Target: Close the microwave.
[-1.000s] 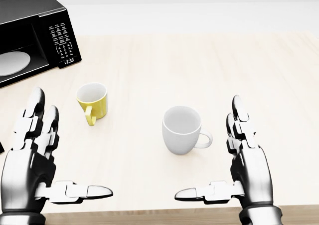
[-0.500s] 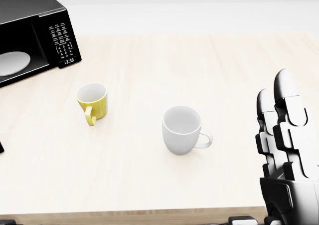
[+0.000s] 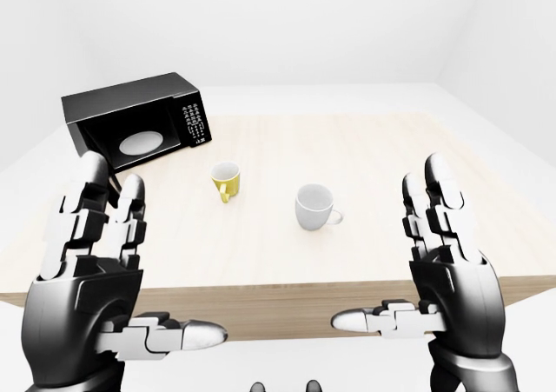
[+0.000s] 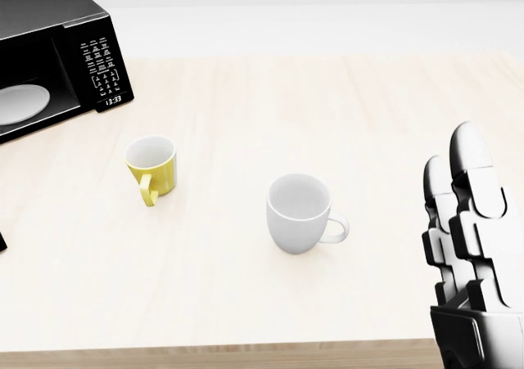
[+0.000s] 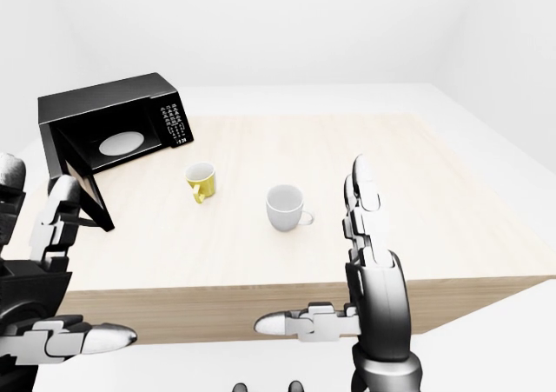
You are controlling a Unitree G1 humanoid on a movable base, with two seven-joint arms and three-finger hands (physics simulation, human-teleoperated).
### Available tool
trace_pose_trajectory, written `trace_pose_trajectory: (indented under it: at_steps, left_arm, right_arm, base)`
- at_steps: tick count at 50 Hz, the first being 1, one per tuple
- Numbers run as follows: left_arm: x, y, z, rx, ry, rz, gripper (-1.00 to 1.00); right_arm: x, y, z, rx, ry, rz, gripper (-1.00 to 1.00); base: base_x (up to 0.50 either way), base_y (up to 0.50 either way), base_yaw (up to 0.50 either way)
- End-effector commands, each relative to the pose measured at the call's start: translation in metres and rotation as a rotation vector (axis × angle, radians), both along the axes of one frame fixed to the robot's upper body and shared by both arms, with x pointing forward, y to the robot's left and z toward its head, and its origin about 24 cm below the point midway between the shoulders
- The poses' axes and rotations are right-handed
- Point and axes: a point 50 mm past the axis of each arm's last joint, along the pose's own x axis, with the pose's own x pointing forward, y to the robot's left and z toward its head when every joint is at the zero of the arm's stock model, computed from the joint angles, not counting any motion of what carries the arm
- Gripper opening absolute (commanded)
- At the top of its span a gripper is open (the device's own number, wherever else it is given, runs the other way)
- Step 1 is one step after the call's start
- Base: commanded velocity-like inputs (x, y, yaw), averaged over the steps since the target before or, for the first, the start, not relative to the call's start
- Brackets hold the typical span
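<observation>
black microwave (image 5: 117, 122) open, door (image 5: 85, 184) swung out.

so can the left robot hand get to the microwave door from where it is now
Probably yes. The left robot hand hangs open on the same side as the microwave, whose door stands swung out toward it. Nothing lies between them; the yellow mug and white mug sit off to the right.

Microwave (image 3: 135, 122) sitting at the table's (image 3: 391, 157) upper left in the left-eye view, door hanging open, plate (image 3: 140, 142) lying inside. Small mug (image 3: 226, 181) standing right of and below it. Larger mug (image 3: 314, 207) standing further right, apart from it.
</observation>
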Motion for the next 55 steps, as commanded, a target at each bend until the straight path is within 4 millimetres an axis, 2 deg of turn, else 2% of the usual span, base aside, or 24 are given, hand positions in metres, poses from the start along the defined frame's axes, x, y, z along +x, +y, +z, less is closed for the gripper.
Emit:
trace_pose_trajectory:
  at_steps: [1, 12, 55]
  left_arm:
    - [-0.0012, -0.0001, -0.0026, 0.005, 0.043, -0.002, 1.00]
    - [-0.0017, -0.0005, -0.0044, 0.019, 0.063, 0.001, 1.00]
    - [-0.0017, -0.0008, -0.0052, 0.029, 0.078, -0.002, 1.00]
  right_arm:
    - [-0.0012, 0.0000, 0.0001, 0.005, 0.005, -0.001, 1.00]
    - [-0.0016, -0.0001, -0.0003, 0.014, 0.007, 0.009, 1.00]
    - [-0.0020, 0.0026, -0.0001, -0.002, 0.001, 0.018, 1.00]
  base:
    - [0.00, 0.00, 0.00]
    - [0.00, 0.07, 0.00]
    - [0.00, 0.50, 0.00]
